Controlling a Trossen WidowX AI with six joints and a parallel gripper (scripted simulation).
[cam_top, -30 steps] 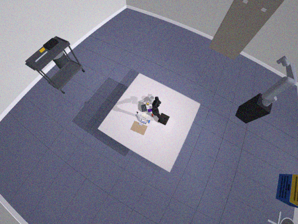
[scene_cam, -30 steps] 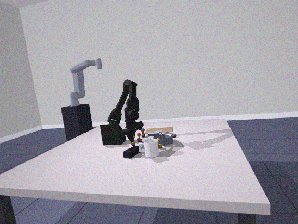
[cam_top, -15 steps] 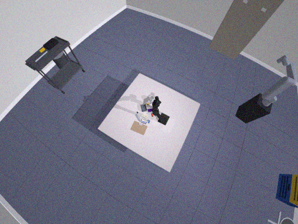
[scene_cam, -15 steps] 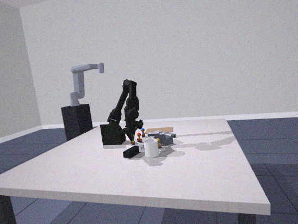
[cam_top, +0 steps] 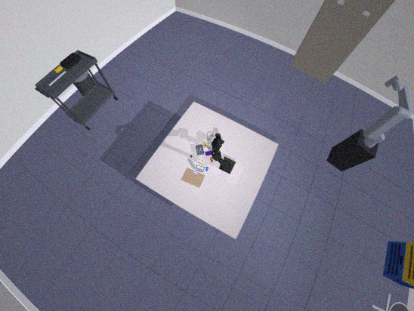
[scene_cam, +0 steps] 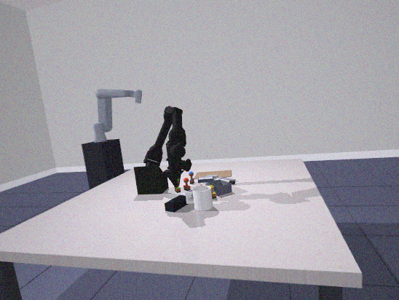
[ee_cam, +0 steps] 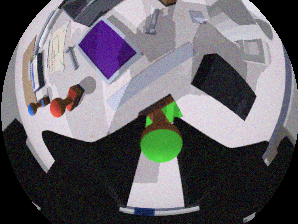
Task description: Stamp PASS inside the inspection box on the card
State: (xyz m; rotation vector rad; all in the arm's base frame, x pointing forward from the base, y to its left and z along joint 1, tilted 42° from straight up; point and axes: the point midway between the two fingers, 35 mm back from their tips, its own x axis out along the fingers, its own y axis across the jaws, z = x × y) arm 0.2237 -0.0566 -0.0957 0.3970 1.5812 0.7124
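Observation:
My gripper [scene_cam: 178, 185] [ee_cam: 160, 120] is shut on the green-knobbed stamp [ee_cam: 161, 145] [scene_cam: 178, 189], which has a brown body. It is low over the table; whether the stamp's base touches the table is hard to tell. The purple ink pad [ee_cam: 107, 49] [cam_top: 208, 153] lies ahead and to the left of the stamp in the wrist view. The cream card [ee_cam: 58, 46] [cam_top: 201, 161] lies beyond the pad at the upper left of the wrist view; its box print is too blurred to read. The stamp's printing face is hidden.
A red-knobbed stamp [ee_cam: 56, 108] [scene_cam: 186, 180] and a blue-knobbed stamp [ee_cam: 32, 109] [scene_cam: 191, 174] stand left of the gripper in the wrist view. A black block [ee_cam: 225, 82] [scene_cam: 175, 204] lies to its right. A white mug [scene_cam: 202, 198], yellow-topped stamp [cam_top: 205, 144] and brown board [cam_top: 193, 177] are also on the table.

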